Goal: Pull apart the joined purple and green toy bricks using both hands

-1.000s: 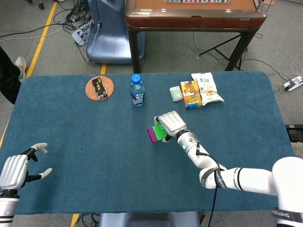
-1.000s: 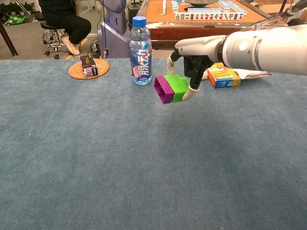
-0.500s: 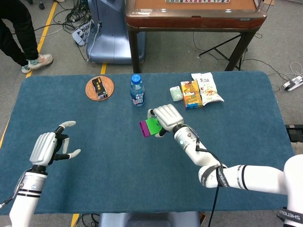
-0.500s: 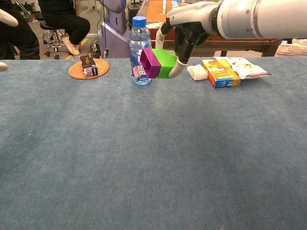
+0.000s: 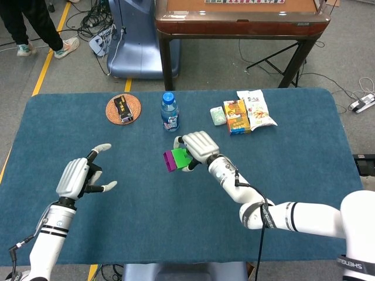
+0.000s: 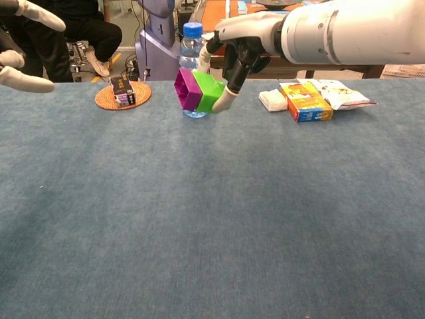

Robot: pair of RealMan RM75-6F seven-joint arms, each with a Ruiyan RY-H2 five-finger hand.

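The joined bricks hang in the air over the middle of the table. My right hand point(image 5: 196, 147) point(image 6: 232, 50) holds the green brick point(image 5: 180, 157) point(image 6: 210, 92), and the purple brick point(image 5: 169, 160) point(image 6: 187, 89) sticks out to its left, tilted. My left hand point(image 5: 79, 177) is raised over the left side of the table, fingers spread and holding nothing. In the chest view only the fingertips point(image 6: 30, 14) of the left hand show at the top left edge. A wide gap separates the left hand from the bricks.
A water bottle point(image 5: 170, 111) point(image 6: 192, 46) stands just behind the bricks. A woven coaster with a small box point(image 5: 123, 109) point(image 6: 122, 93) lies at the back left. Snack packets point(image 5: 246, 112) point(image 6: 309, 101) lie at the back right. A person point(image 5: 29, 23) stands beyond the table's left corner.
My right hand has carried the joined bricks up and to the left, tilting them. My left hand has risen from the table's left edge and moved inward toward the bricks.
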